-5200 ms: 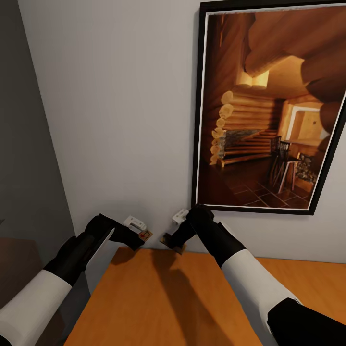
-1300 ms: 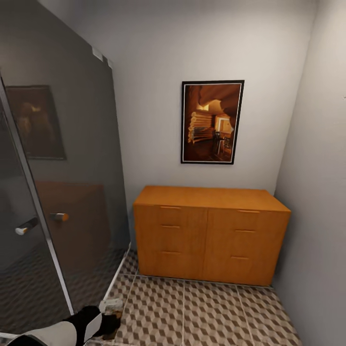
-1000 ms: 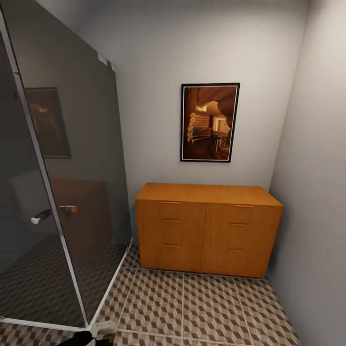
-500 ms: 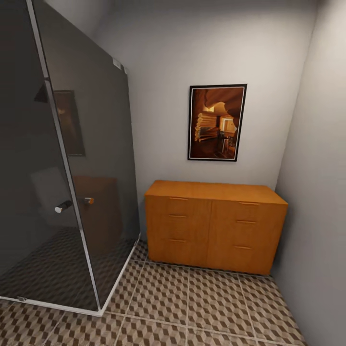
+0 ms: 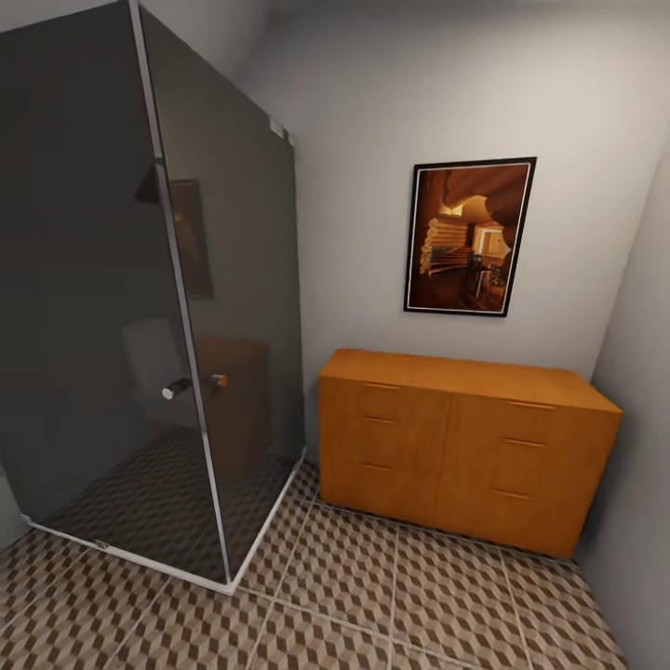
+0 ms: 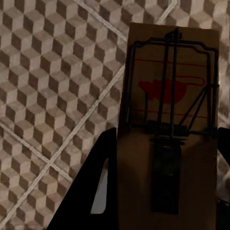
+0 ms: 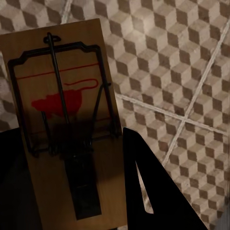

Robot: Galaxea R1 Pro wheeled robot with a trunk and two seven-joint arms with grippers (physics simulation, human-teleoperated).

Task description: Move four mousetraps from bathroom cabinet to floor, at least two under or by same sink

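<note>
Each end effector is closed on 1 mousetrap: the left end effector (image 6: 163, 191) grips the left mousetrap (image 6: 170, 120), the right end effector (image 7: 72, 191) the right mousetrap (image 7: 64, 120), above the bathroom floor (image 5: 372, 596). Carrying step; next, find the sink and lower both.

Left gripper (image 6: 163, 191) pointing down, its dark fingers (image 6: 98, 187) closed on either side of a mousetrap (image 6: 170, 96). Right gripper (image 7: 72, 187) likewise pointing down, fingers (image 7: 148, 187) clamped against the edges of another mousetrap (image 7: 62, 105).
</note>
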